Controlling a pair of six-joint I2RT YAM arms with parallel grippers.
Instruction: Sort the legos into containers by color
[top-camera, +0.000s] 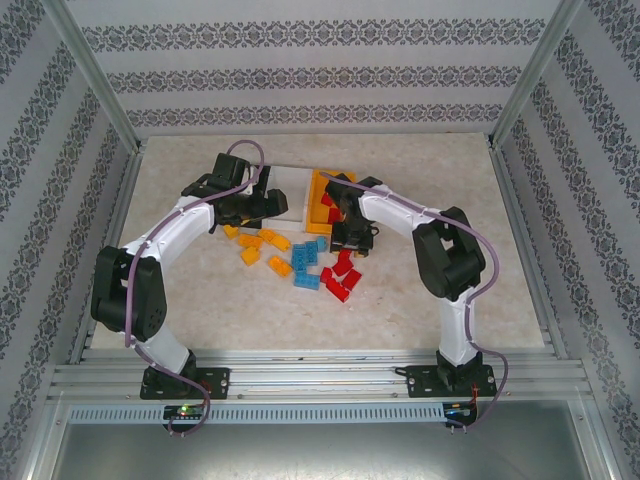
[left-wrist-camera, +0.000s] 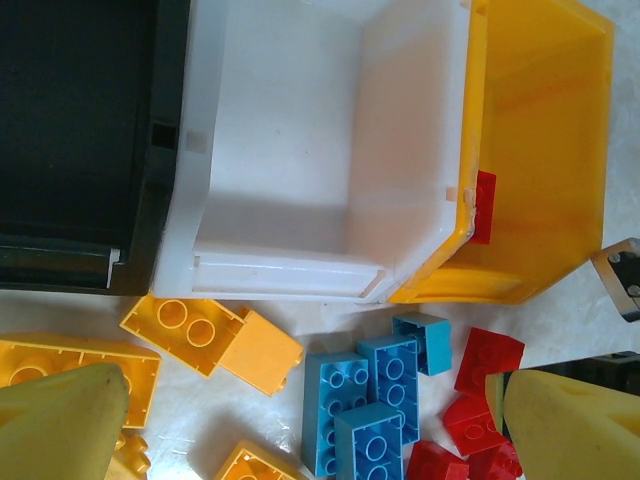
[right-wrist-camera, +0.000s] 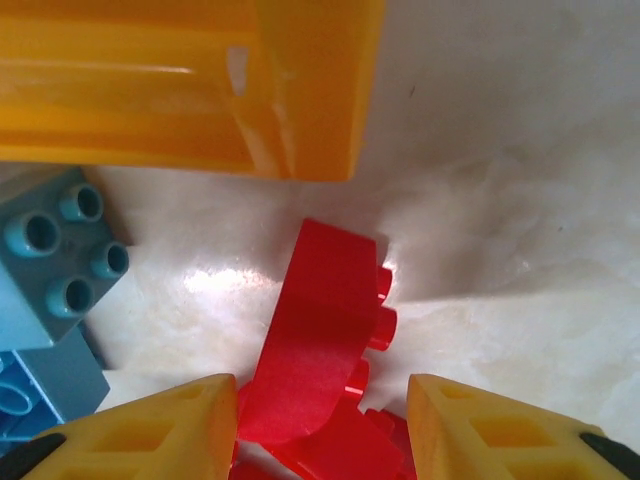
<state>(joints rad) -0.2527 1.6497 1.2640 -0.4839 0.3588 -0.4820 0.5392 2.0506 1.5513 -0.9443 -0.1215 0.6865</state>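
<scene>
Right pincer (right-wrist-camera: 322, 395) stands wide astride a red lego (right-wrist-camera: 315, 330) beside the orange bin (right-wrist-camera: 180, 90); closing and lifting seem next; left pincer (left-wrist-camera: 315, 405) hangs wide.

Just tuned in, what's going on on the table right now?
Mid-sort. The right pincer is open, straddling a red brick on the table just outside the orange bin. The left pincer hangs open above the white and black bins. Red pieces lie inside the orange bin; the white bin and black bin look empty.
</scene>
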